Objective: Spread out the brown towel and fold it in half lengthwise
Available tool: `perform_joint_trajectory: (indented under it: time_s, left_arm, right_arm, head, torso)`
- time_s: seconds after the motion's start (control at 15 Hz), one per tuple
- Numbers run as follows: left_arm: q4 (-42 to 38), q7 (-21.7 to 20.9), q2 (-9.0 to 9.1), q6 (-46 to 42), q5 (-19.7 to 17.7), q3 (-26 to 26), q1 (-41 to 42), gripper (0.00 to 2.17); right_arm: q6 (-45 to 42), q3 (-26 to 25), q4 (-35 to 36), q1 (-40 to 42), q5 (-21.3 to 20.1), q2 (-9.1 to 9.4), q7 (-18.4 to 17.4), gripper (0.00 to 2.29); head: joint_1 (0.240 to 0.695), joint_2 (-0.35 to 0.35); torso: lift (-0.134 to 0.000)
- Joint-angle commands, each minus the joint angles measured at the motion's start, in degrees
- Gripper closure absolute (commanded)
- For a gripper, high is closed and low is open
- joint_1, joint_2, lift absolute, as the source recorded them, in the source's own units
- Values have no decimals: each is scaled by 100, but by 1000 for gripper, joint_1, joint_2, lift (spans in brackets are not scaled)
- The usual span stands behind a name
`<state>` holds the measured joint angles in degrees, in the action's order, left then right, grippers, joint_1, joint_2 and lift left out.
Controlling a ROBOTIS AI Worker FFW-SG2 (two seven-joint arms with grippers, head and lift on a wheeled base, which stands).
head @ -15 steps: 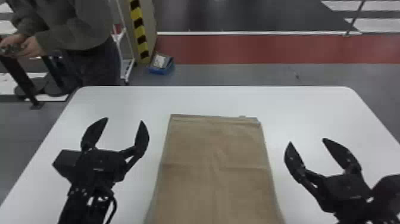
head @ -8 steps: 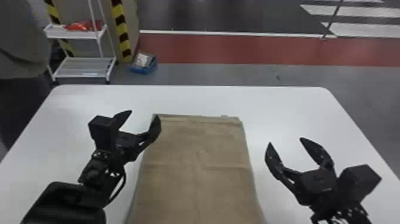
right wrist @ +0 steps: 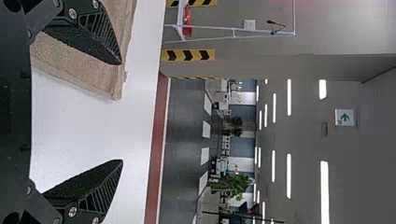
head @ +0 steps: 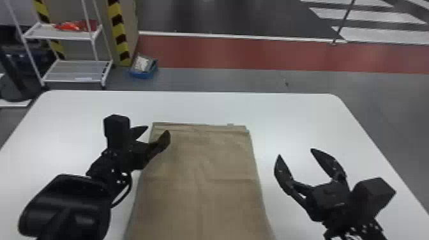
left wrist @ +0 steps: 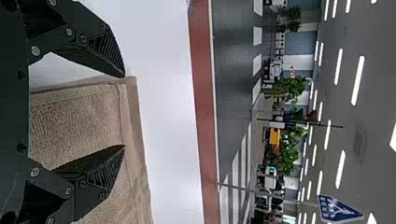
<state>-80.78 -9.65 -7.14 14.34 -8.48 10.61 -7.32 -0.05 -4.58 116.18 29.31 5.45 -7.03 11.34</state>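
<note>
And here's the brown towel point(head: 201, 178), laid flat down the middle of the white bench point(head: 287, 111), a long oblong running away from the robot and widening toward the near edge of the view. Its far edge shows stacked layers, slightly uneven, with a small pale tab point(head: 230, 124) sticking out towards the right. Soft ripples cross the cloth, and a faint crease runs lengthwise through the middle.

Over on the left, the left gripper point(head: 157, 129) is at the far left corner, closing, its black pointed fingers drawing together. One finger overlaps the cloth in the head view; whether it touches, I can't tell. Up close in the left wrist view, what a texture: nubbly, looped pile, then a raised seam and a smoother hem, with fine ribs on the fingers point(left wrist: 103, 44).

Across to the right, the right gripper point(head: 296, 152) is released, its curved, tapering fingers wide apart above the smooth, matt bench, just beside the towel's right side. Beyond the bench stand a white metal rack point(head: 76, 71) with thin posts and a blue box point(head: 143, 75) on the grey floor point(head: 223, 79).
</note>
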Motion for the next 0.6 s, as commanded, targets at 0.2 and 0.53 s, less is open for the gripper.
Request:
perform_joint_trajectory:
  time_s: [0.2, 0.53]
  left_arm:
    - [28, -20, 2, 144, -22, -24, -15, 647]
    - [36, 24, -7, 267, 75, -15, -6, 643]
  right_arm:
    - [1, 1, 10, 4, 0, -27, 0, 144]
    - [1, 9, 10, -5, 0, -36, 0, 144]
  head:
    - [695, -105]
    - [695, -101]
  torso:
    - [-125]
    - [-125]
